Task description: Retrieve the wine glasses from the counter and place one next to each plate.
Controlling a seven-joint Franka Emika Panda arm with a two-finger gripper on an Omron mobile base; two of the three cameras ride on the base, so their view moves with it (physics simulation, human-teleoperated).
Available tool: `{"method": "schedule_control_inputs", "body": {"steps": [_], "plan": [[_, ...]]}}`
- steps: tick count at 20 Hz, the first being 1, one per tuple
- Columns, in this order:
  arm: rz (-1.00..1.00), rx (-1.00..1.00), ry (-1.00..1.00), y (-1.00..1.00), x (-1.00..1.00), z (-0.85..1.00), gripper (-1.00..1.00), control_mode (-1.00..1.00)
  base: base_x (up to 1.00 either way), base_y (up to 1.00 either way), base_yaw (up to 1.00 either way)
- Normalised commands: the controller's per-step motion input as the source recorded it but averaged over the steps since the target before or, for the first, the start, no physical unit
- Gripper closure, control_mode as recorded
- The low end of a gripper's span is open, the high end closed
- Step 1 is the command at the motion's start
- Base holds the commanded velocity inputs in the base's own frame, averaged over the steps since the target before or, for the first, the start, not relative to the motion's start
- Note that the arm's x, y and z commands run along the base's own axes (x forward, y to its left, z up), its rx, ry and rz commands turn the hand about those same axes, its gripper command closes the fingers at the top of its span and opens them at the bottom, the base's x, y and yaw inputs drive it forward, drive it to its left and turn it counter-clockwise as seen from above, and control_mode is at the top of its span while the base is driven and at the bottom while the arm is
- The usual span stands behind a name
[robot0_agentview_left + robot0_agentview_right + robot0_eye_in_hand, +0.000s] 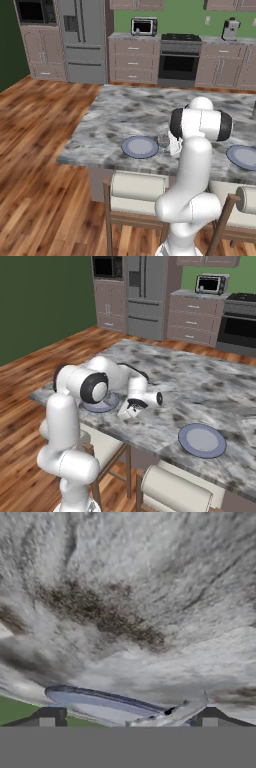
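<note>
i see the gripper (131,412) w/ jaws spread wide, released. wine glass (163,140) is tilted on the island just right of the plate (140,147), in front of the claw's fingers; i'd pull straight up.

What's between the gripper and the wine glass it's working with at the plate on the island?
Nothing visible. The gripper is open, its fingertips on either side of the wine glass, whose rim shows between them in the hand view. The glass is tilted on the island beside the plate.
</note>
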Motion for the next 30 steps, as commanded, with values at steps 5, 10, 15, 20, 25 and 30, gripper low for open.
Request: {"method": "schedule_control_inputs", "body": {"steps": [5, 10, 15, 20, 25, 30], "plan": [[0.01, 0.0, 0.56, -0.07, 0.08, -0.28, -1.0, -1.0, 0.0, 0.0, 0.0], [0.07, 0.0, 0.21, -0.13, 0.0, -0.24, -1.0, -1.0, 0.0, 0.0, 0.0], [0.11, 0.01, -0.02, -0.16, -0.09, -0.19, -1.0, -1.0, 0.0, 0.0, 0.0], [0.11, 0.02, -0.04, -0.17, -0.16, -0.17, -1.0, -1.0, 0.0, 0.0, 0.0], [0.04, 0.01, -0.01, -0.04, 0.01, -0.16, -1.0, -1.0, 0.0, 0.0, 0.0], [0.0, 0.0, 0.13, -0.01, 0.27, -0.38, -1.0, -1.0, 0.0, 0.0, 0.0]]}}
